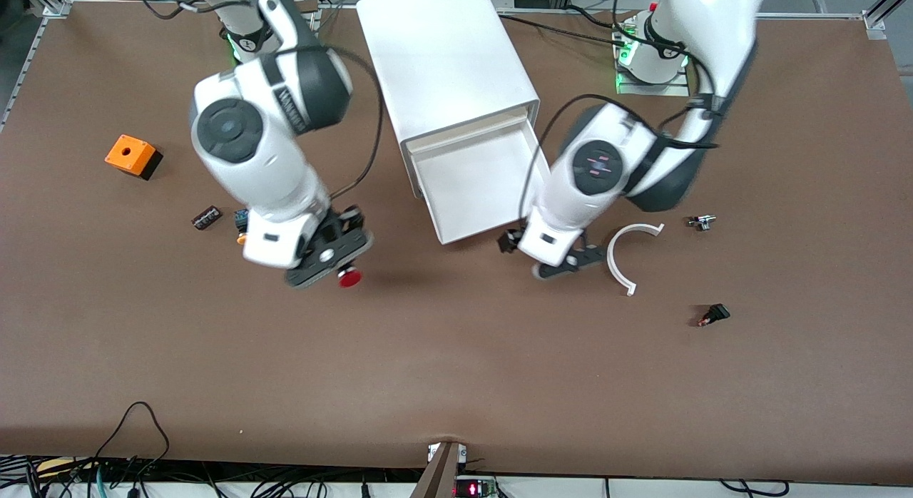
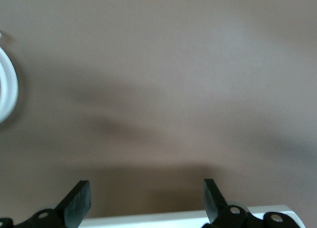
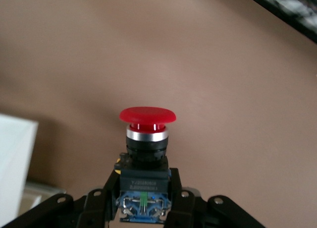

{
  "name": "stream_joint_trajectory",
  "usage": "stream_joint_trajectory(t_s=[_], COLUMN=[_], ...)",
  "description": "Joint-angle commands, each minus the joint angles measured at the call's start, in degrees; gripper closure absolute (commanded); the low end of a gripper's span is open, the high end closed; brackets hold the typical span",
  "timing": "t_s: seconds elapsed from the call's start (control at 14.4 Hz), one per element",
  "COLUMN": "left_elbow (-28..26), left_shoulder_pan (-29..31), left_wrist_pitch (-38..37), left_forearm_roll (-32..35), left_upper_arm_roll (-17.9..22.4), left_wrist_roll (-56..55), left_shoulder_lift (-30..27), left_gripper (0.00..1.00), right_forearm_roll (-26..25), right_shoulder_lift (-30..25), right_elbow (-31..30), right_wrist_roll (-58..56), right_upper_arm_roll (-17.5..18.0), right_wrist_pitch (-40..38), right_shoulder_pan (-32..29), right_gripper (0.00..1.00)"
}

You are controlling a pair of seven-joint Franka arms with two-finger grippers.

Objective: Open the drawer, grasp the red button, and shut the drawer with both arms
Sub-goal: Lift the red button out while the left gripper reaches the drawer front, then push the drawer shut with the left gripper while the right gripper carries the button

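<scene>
- Left of centre in the front view, the right end effector [image 1: 341, 264] is clamped on the button [image 1: 349, 276] over bare tabletop [image 1: 456, 362]; a weak grip on its body could drop it.
- Centre frame, the drawer [image 1: 474, 187] stands pulled out; the left end effector [image 1: 542, 259], spread wide and empty at its front edge, could skid off and leave it ajar.

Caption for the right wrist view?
Right gripper holds the red-capped, black-blue push button above the brown table.

We see the drawer [image 1: 479, 191] pulled out of the cabinet [image 1: 446, 59], its tray bare and open from above. The left gripper [image 1: 546, 259], jaws apart, crowds the drawer's front corner, with a white curved piece [image 1: 622, 259] just beside it. Toward the right arm's end, the right gripper [image 1: 341, 264] clamps the button [image 1: 349, 276] above bare table [image 1: 456, 369].
</scene>
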Motion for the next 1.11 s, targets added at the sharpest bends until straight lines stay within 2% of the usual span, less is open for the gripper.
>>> stream_joint_trajectory(t_s=[0.0,0.28,0.49,0.7,1.04], left_elbow=[0.26,0.08,-0.71,-0.80,-3.95], left_shoulder_pan=[-1.35,-3.02,-2.67,-2.58,-2.76], left_wrist_pitch=[-0.06,0.89,3.62,3.72,3.02], left_forearm_roll=[1.82,1.91,2.43,5.06,4.46], left_upper_arm_roll=[0.35,0.44,0.61,0.53,-0.26], left_wrist_roll=[-2.42,-2.51,-2.34,-2.86,-3.57], left_shoulder_lift=[1.80,2.41,2.60,2.51,1.89], left_gripper=[0.00,0.00,0.00,0.00,0.00], right_forearm_roll=[1.14,1.14,1.14,1.05,0.62], right_shoulder_lift=[-1.28,-1.28,-1.02,-1.37,-3.12], right_elbow=[-3.85,-8.68,-12.90,-18.52,-24.67], right_wrist_roll=[3.85,12.64,13.44,13.44,12.56], right_upper_arm_roll=[0.83,0.92,0.92,0.83,0.83], right_wrist_pitch=[1.25,1.25,2.21,4.50,7.66], right_shoulder_pan=[-2.99,-3.79,-4.31,-5.36,-9.50], right_gripper=[0.74,0.74,0.75,0.75,0.75])
